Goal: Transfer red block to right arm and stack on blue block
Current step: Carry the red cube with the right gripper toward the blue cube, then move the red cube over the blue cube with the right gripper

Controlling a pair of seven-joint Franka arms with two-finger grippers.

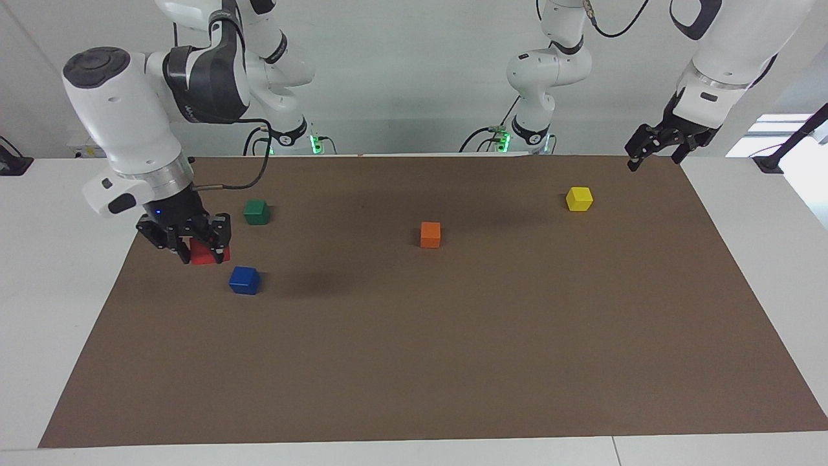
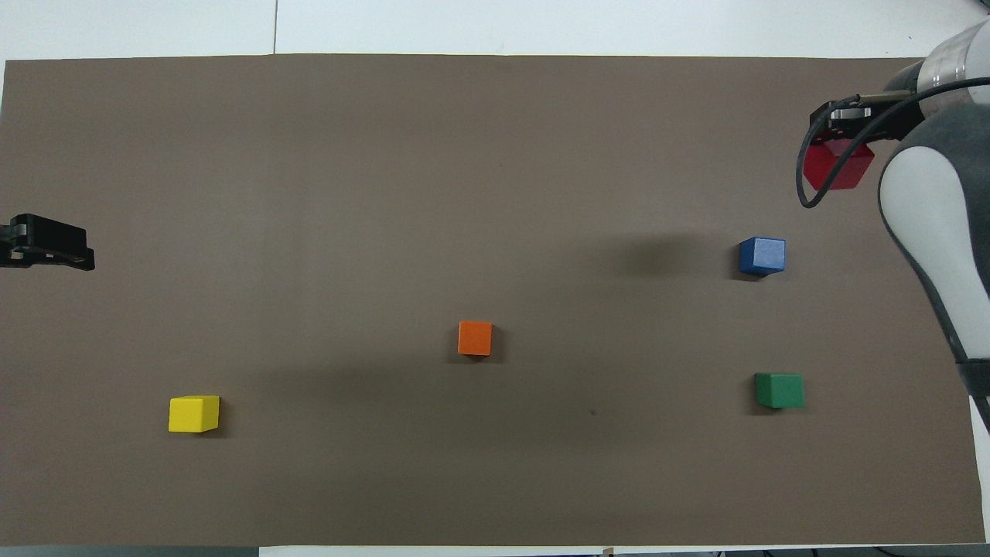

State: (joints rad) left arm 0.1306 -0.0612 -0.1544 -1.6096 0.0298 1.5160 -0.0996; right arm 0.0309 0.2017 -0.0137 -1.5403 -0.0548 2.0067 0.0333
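My right gripper, with the blue light at its wrist, is shut on the red block and holds it up in the air over the brown mat, close to the blue block. In the overhead view the red block hangs under the right gripper, apart from the blue block, which lies flat on the mat with nothing on it. My left gripper is open and empty. It waits in the air over the mat's edge at the left arm's end, and also shows in the overhead view.
A green cube lies nearer to the robots than the blue block. An orange cube lies mid-mat. A yellow cube lies toward the left arm's end. The brown mat covers most of the white table.
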